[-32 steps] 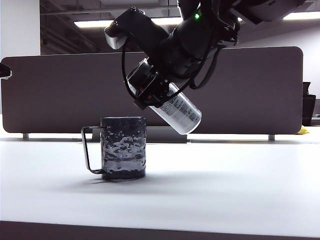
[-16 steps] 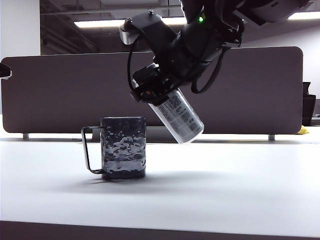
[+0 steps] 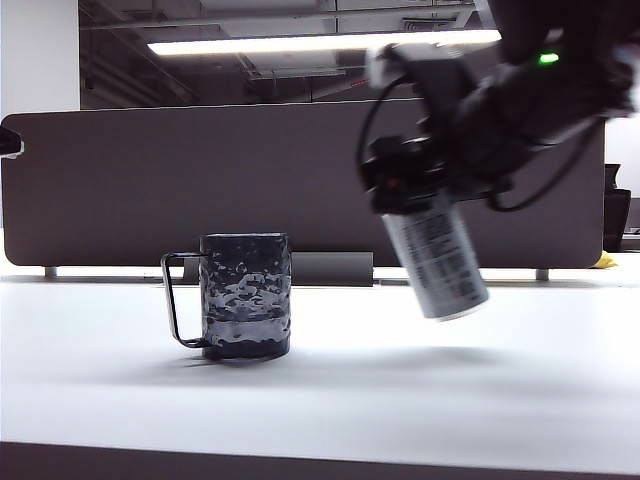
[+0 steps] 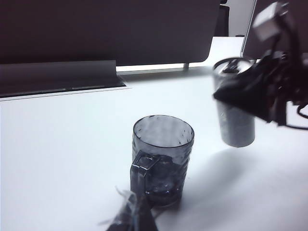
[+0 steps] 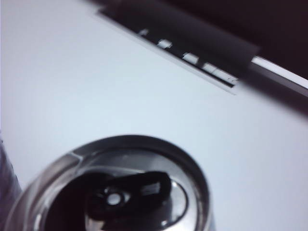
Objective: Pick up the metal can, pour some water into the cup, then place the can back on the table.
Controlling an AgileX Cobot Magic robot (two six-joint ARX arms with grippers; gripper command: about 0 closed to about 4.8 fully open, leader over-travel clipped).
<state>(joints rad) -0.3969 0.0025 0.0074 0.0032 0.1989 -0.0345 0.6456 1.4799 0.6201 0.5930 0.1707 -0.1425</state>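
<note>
Silver metal can (image 3: 437, 262) hangs near-upright in right claw (image 3: 415, 190).

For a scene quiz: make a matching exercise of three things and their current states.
Things:
1. can
2. cup
3. right gripper

States:
A. stands on the table, untouched
B. shut on a thing, right of the cup
C. in the air, slightly tilted

Pairs: 1-C, 2-A, 3-B

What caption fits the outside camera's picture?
Right gripper holds the metal can nearly upright above the table, right of the cup.
</note>
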